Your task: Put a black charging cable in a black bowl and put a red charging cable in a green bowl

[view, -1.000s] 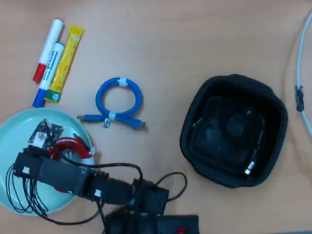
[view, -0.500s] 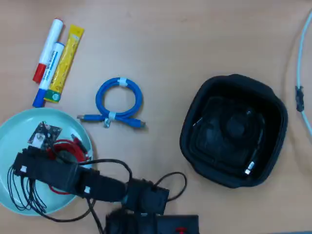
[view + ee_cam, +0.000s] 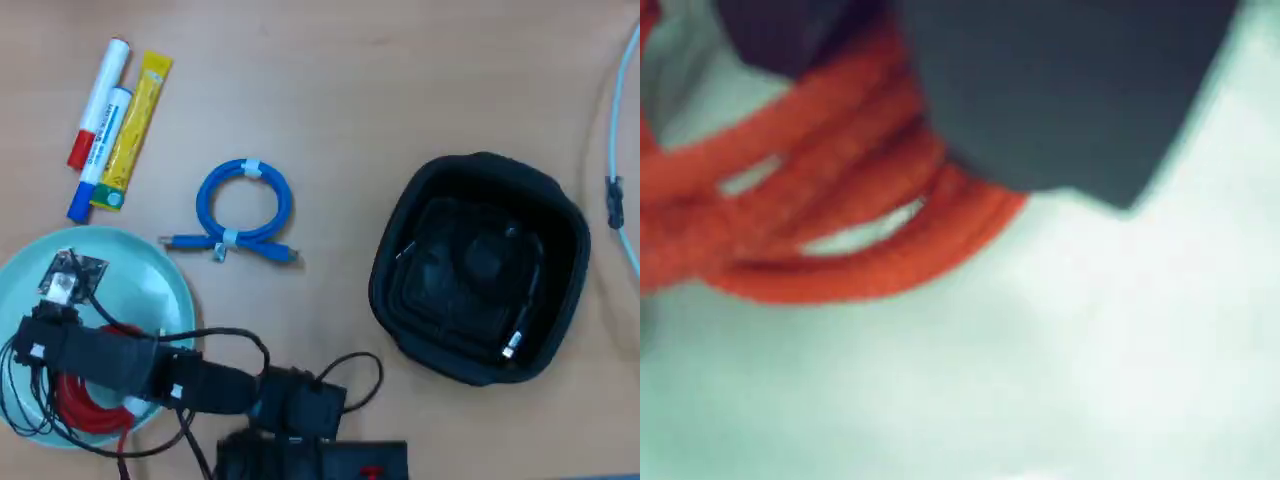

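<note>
Dark, blurred end effector [image 3: 1040, 100] is seen at the top of the wrist view; whether it is parted or clenched cannot be told. Red cable [image 3: 88, 408] lies in the green bowl [image 3: 150, 275], lower left overhead. Black cable [image 3: 515, 335] is coiled inside the black bowl [image 3: 400, 225], right of centre on the surface [image 3: 400, 80].

Right up close and blurry: loops of the bright red charging cable [image 3: 840, 215] curve across the upper left, lying on the pale mint-green surface of the bowl [image 3: 1060, 370]. A dark grey gripper part [image 3: 1060, 90] hangs in from the top, overlapping the coil's upper strands. Whether the jaws are parted cannot be made out.
</note>
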Controlling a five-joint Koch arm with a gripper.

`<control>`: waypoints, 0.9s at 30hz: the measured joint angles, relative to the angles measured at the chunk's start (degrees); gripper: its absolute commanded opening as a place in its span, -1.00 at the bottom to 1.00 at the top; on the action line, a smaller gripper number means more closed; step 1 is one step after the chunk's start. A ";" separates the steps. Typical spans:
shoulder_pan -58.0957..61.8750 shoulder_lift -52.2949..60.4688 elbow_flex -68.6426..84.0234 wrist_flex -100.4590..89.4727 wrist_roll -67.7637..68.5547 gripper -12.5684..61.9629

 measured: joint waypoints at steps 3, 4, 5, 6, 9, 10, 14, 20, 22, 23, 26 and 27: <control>0.00 0.00 -2.37 0.26 -2.02 -0.88; -0.09 0.00 -3.08 0.35 -3.96 -0.88; -0.18 0.00 -3.60 0.35 -5.63 -0.88; -0.18 -0.09 -4.22 0.62 -7.12 -0.88; -0.18 -0.26 -9.14 1.41 -9.14 -0.88; -0.18 -0.53 -11.69 1.93 -9.58 -0.88; 0.26 -2.72 -20.39 3.69 -9.67 -0.88; 0.62 -6.86 -21.53 3.87 -9.67 -0.88; 0.62 -6.77 -21.62 3.87 -9.93 -0.77; 0.70 -6.77 -21.62 3.87 -10.20 -0.67; 1.23 -6.77 -21.62 4.13 -12.30 -0.24; 1.58 -6.77 -22.06 4.31 -13.01 -0.10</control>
